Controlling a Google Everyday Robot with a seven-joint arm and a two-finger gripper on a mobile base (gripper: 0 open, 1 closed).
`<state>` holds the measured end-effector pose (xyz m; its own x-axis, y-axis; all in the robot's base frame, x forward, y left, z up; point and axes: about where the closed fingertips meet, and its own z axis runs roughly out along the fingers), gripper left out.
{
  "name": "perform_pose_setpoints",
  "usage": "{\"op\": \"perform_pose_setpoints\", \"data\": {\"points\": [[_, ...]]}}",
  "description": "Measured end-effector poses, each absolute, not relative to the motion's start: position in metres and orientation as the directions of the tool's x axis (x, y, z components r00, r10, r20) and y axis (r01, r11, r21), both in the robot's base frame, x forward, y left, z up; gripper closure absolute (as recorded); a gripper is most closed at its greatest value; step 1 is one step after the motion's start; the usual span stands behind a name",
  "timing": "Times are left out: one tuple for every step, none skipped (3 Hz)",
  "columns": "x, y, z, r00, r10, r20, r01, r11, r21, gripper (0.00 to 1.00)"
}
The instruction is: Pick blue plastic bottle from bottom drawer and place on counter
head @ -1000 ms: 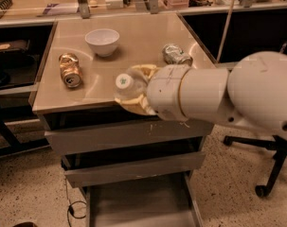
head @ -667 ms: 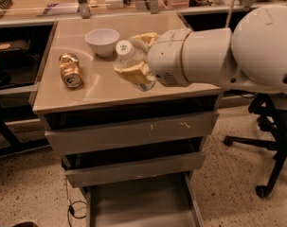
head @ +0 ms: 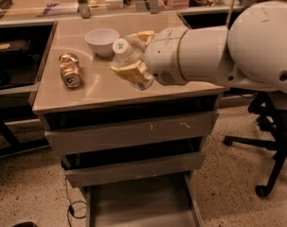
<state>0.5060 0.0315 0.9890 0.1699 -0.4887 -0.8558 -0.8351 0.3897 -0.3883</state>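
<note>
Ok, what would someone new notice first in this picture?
The big white arm reaching in from the right, its gripper clamped on the blue plastic bottle tilted over the counter. Left of it sit a gold can and a white bowl; below, the bottom drawer stands open.

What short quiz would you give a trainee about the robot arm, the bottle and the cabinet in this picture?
1. True or false: the claw is gripping the bottle over the counter.
2. What lies on its side on the counter? A) a gold can B) a fork C) a sponge
3. Fill in: the bottom drawer stands ____.

Key: 1 true; 2 A; 3 open.
</note>
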Motion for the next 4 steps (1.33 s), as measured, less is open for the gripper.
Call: {"op": "perform_pose_setpoints", "data": {"points": [[0.522, 0.032, 0.999, 0.152, -0.455, -0.877, -0.852, 0.39, -0.35, 1.0], [0.558, 0.03, 1.013, 0.095, -0.408, -0.908, -0.884, 0.384, -0.265, 1.0], [0.583, 0.028, 1.015, 0.037, -0.393, -0.919, -0.907, 0.373, -0.196, 1.0], [0.601, 0.028, 1.004, -0.027, -0.399, -0.917, -0.925, 0.357, -0.129, 1.0]]}}
